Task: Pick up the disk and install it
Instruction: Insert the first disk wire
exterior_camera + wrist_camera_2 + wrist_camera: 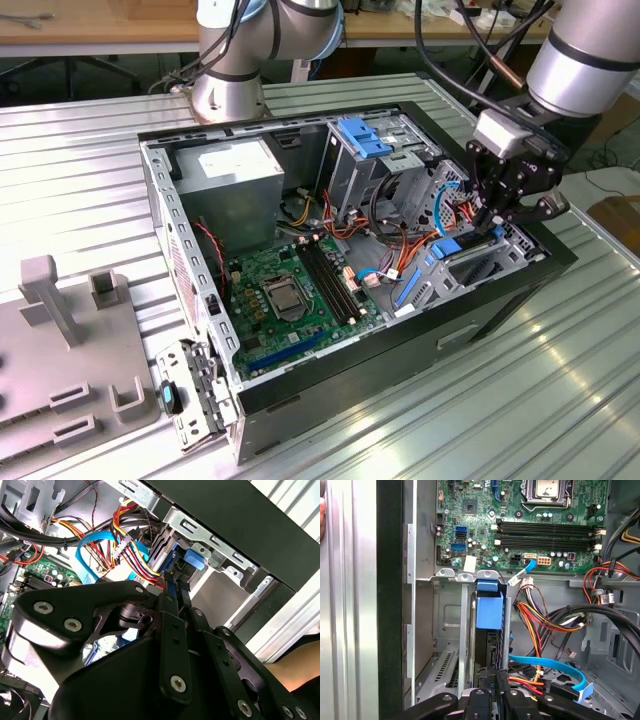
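Observation:
The disk [489,611] stands on edge in the drive bay at the corner of the open computer case [400,345]. Its dark body and bright blue rail show in the first wrist view. A blue tab of the disk [194,559] sits against the bay's metal frame. In the exterior view the disk [447,247] is a blue patch just below the fingers. My gripper [487,228] reaches down into the case on the exterior view's right. In both wrist views the gripper [496,674] [175,587] has its narrow fingers close together on the disk's near edge.
Coloured power cables [545,622] and a blue data cable [555,667] lie right beside the bay. The motherboard [290,290], the grey power-supply box [235,180] and a metal drive cage with a blue clip [362,140] fill the case. A grey fixture [70,350] sits on the ribbed table.

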Controlling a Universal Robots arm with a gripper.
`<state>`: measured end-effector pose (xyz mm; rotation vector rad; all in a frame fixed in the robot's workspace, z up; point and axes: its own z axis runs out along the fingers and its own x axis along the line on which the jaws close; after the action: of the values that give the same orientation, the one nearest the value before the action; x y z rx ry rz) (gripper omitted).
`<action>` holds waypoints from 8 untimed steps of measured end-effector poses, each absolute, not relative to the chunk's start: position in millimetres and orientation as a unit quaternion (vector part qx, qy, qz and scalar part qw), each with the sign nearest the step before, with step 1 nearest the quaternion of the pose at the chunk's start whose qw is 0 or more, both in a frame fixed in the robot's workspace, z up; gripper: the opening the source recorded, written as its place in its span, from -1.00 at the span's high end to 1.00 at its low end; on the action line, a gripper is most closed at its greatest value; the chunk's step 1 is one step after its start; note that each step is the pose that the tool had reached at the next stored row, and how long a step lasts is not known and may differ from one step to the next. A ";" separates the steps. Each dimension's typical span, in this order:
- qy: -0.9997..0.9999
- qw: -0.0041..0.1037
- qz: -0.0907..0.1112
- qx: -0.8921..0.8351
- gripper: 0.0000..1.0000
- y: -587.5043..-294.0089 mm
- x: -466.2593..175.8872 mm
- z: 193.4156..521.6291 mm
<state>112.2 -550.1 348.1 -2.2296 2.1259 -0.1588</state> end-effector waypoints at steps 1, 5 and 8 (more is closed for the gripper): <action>0.689 0.029 -0.051 -0.722 0.67 -550.1 112.1 347.8; 0.689 0.029 -0.051 -0.722 0.67 -550.1 112.1 347.3; 0.689 0.029 -0.051 -0.722 0.67 -550.2 111.9 346.7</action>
<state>111.9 -550.2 346.7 -2.2289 2.1253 -0.1573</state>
